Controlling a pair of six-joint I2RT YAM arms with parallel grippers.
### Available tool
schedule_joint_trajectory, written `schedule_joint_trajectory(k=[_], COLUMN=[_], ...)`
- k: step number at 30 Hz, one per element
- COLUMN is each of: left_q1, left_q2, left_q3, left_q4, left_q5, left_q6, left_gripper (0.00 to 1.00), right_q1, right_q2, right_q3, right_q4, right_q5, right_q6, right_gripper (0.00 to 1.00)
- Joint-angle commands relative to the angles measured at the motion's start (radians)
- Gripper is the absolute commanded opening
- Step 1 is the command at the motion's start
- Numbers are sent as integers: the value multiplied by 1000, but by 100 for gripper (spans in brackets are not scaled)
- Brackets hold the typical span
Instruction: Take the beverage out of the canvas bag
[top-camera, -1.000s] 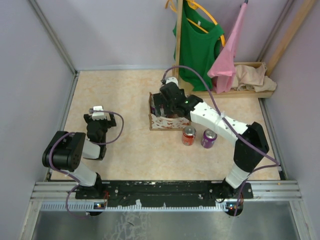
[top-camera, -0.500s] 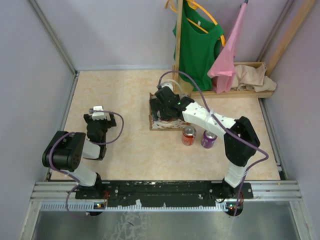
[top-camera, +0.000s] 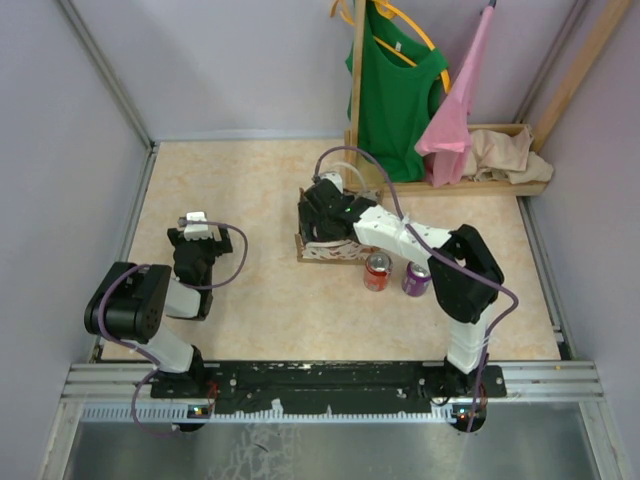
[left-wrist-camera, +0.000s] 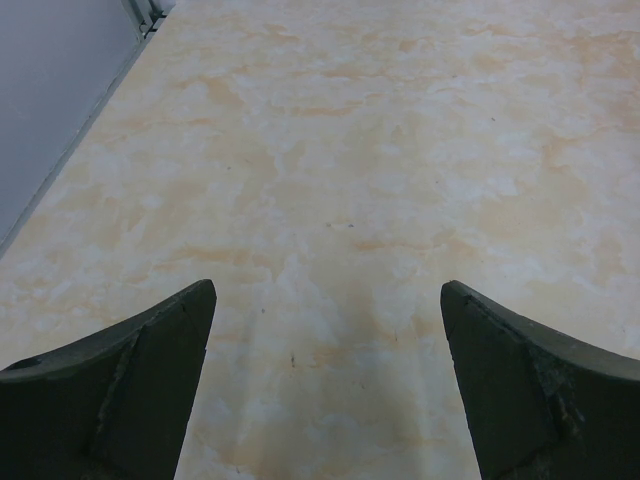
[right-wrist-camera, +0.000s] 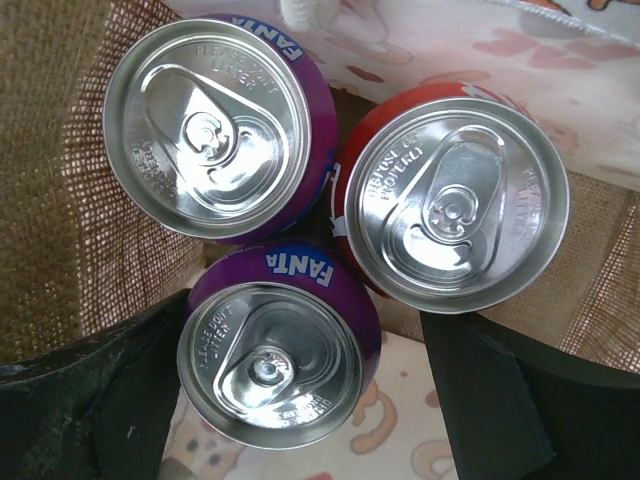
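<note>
From above: reaching down with the right arm (top-camera: 405, 235) into the canvas bag (top-camera: 322, 250), standing upright on the tabletop (top-camera: 250, 190), with a loose red can (top-camera: 377, 271) and a loose purple can (top-camera: 416, 278) just beside it toward the near edge. Keep the forearm clear of those two when lifting. Left arm (top-camera: 185, 270) parked well apart at the left. From the left wrist: left claw (left-wrist-camera: 325, 385) spread open over bare surface, holding nothing; leave it there. From the right wrist: looking straight down on three upright cans packed inside the bag, touching one another, namely a top purple can (right-wrist-camera: 208, 128), a bagged red can (right-wrist-camera: 455, 205) and a near purple can (right-wrist-camera: 272, 363). Right claw (right-wrist-camera: 305, 325) wide open, one finger on either side of the near purple can, gripping nothing yet. Go lower first, past the rim and onto the can's wall, steering the finger nearest the bagged red can off that can's top. Centre, close squarely, then lift straight up and slowly, to avoid dragging cloth or neighbours along; likely a slippery hold on smooth metal.
</note>
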Motion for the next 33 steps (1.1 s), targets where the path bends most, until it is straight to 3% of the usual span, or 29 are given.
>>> schedule_joint_trajectory(k=[1,9,11,13,33], left_q1=[0,0,0,1,0], left_q2=[7,7,7,8,7], left_q3=[-6,-6,-6,-6,-6], left_q4=[43,43,43,43,42], left_q5=[-7,-7,-7,-7,-7], left_q6=[-9,-10,-10,-9,-9], left_gripper=[100,100,100,100,100], right_q1=[25,25,25,25,25], right_q2=[44,47,35,18,-287], right_q3=[15,28,28,33,148], right_q4=[-25,-50,-53,-59,-8], right_q5=[19,45,49,51,173], right_q6=[-5,-17,-25,-37,-174], right_gripper=[87,44,26,0,0])
